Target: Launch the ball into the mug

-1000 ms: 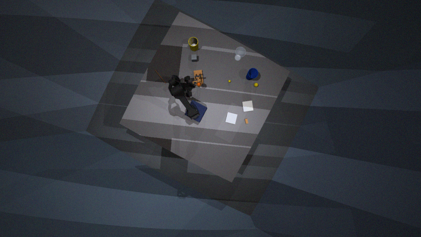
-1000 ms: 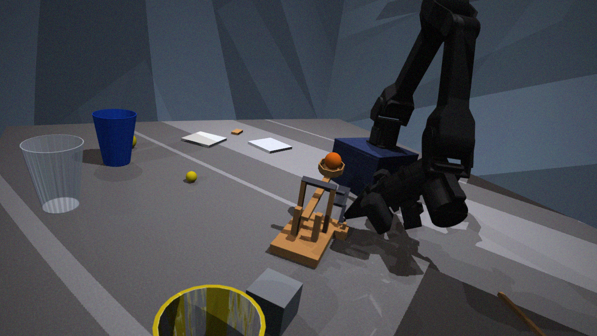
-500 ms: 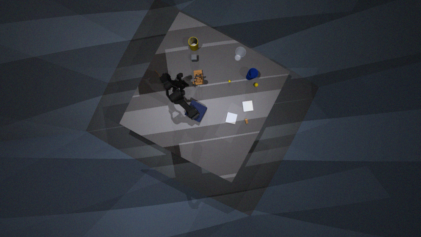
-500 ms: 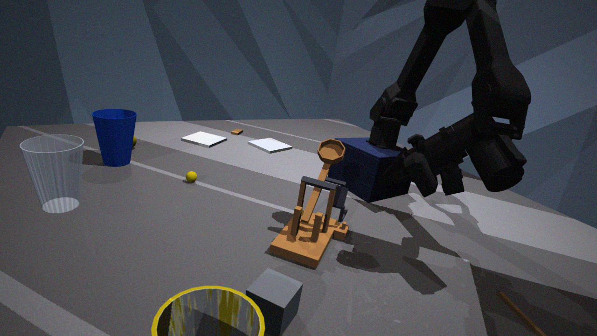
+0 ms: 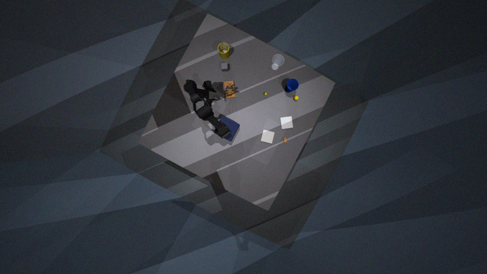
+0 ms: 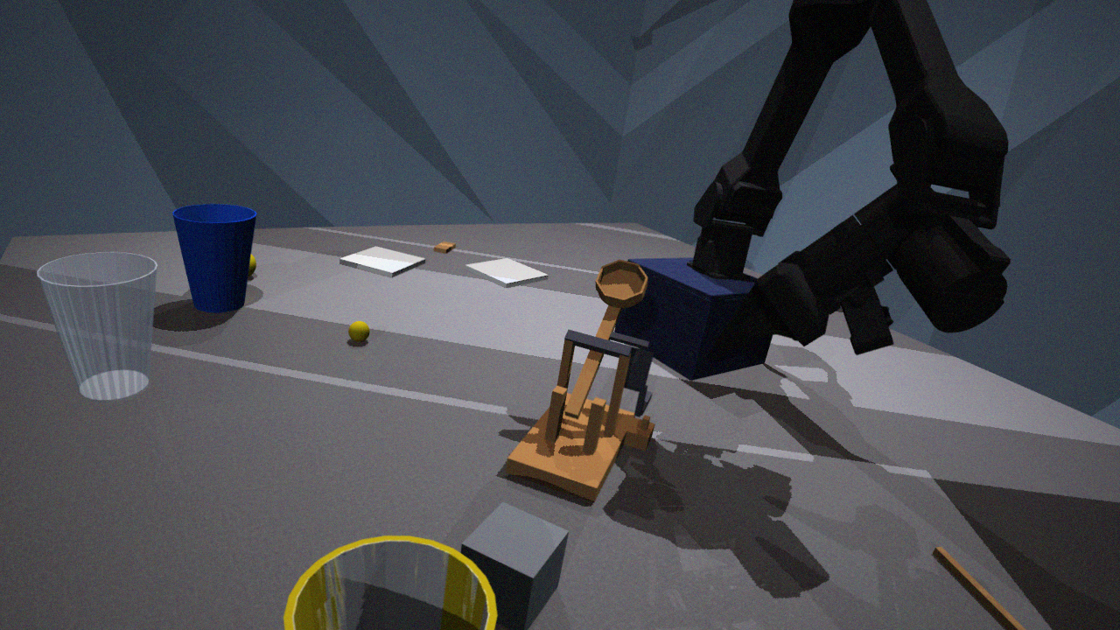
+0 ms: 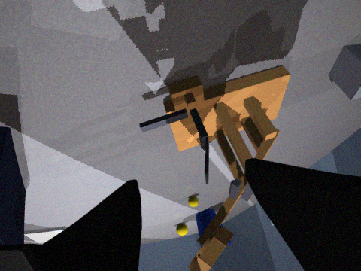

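The wooden catapult (image 5: 230,90) (image 6: 560,465) (image 7: 271,90) stands on the table with its throwing arm raised. The octagonal cup (image 6: 620,291) at the arm's end is empty. The yellow mug (image 5: 223,55) (image 6: 460,587) stands upright beyond the grey block; no ball shows inside, though its bottom is partly hidden. The orange ball is not visible in any view. My gripper (image 5: 215,95) (image 7: 192,179) is open, beside the catapult and apart from it. In the wrist view nothing is between its fingertips. Its fingers are hard to make out in the exterior view.
A grey block (image 5: 224,65) (image 6: 518,540) stands between catapult and mug. A blue cup (image 5: 292,85) (image 6: 215,258), a clear cup (image 5: 278,60) (image 6: 105,313) and two yellow balls stand or lie farther off. Two white tiles, a small orange block, a thin stick (image 6: 970,581) and the navy base box (image 6: 665,329) also show.
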{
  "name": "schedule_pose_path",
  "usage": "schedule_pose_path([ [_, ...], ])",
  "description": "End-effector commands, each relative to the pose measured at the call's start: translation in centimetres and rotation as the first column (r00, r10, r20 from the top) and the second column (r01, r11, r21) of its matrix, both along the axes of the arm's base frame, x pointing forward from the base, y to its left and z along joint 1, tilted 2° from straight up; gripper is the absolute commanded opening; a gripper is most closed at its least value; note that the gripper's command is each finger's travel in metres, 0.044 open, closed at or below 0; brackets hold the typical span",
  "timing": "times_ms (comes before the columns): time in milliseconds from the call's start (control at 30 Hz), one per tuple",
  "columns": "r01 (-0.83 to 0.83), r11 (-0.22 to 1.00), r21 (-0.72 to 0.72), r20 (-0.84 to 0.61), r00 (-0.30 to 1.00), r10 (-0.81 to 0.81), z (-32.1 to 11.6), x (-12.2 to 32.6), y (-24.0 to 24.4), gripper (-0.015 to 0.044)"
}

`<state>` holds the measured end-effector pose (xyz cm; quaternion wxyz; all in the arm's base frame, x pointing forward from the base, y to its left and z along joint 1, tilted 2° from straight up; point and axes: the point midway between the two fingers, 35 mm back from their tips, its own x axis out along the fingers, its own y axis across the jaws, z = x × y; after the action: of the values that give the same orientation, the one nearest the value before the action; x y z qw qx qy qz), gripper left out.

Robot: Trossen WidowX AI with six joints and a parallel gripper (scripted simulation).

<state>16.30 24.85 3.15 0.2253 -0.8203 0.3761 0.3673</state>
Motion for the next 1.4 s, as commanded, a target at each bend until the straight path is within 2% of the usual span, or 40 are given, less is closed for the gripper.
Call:
schedule_pose_path([
  [0,0.087,0.992,0.086,-0.007,0.996,-0.087,-0.1,1.0,1.3,0.0368],
  [100,0.153,0.976,0.155,-0.016,0.988,-0.152,0.1,2.0,2.4,0.0440],
  [600,0.435,0.775,0.458,-0.115,0.894,-0.433,2.2,7.7,6.8,0.0440],
  [1000,0.593,0.475,0.650,-0.270,0.765,-0.584,5.3,14.1,10.2,0.0440],
  [1367,0.649,0.135,0.749,-0.443,0.642,-0.625,9.6,20.8,12.1,0.0440],
])
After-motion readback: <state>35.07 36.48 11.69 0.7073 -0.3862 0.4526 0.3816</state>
